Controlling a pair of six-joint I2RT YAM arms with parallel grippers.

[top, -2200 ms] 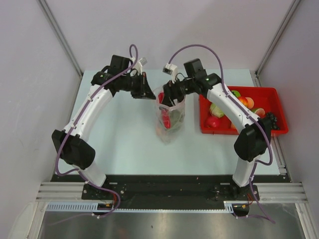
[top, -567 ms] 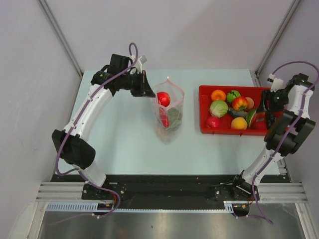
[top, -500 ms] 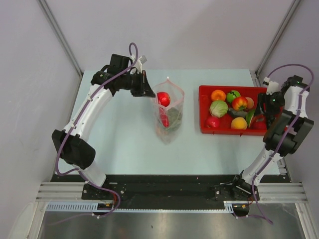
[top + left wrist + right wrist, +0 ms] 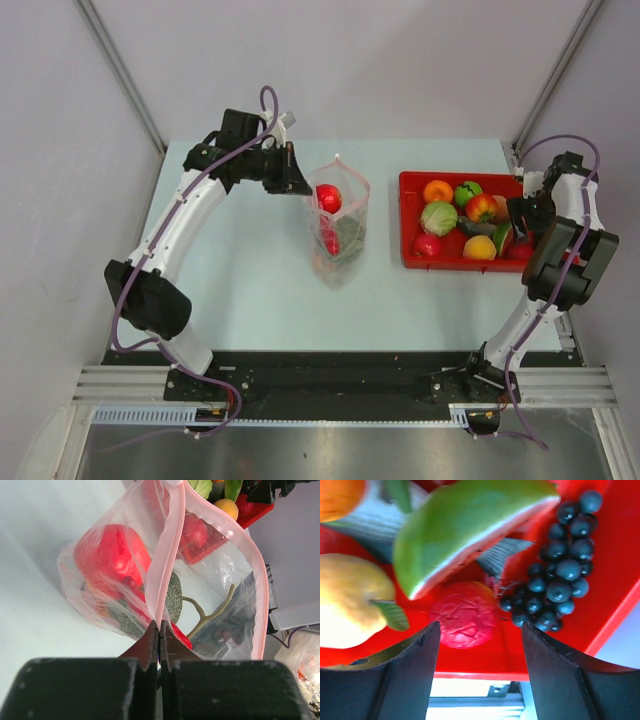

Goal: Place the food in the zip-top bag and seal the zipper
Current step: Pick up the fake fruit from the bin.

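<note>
the bag (image 4: 338, 225) stands open in the middle of the table (image 4: 250, 280) with some fruit inside, its pink zipper (image 4: 170, 540) pinched in the closed left pincer (image 4: 159, 630). the right pincer (image 4: 477, 645) hangs open over the red tray (image 4: 410, 262), straddling a wrinkled red fruit (image 4: 462, 614). filling is under way, and the next move likely calls for it to drop and close on that fruit.

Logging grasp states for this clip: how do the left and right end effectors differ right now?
The left end effector is shut, pinching the bag's pink zipper; the right end effector is open and holds nothing. The left is at the bag mid-table; the right hangs over the tray, above a wrinkled red fruit beside the grapes. Both have black fingers.
</note>
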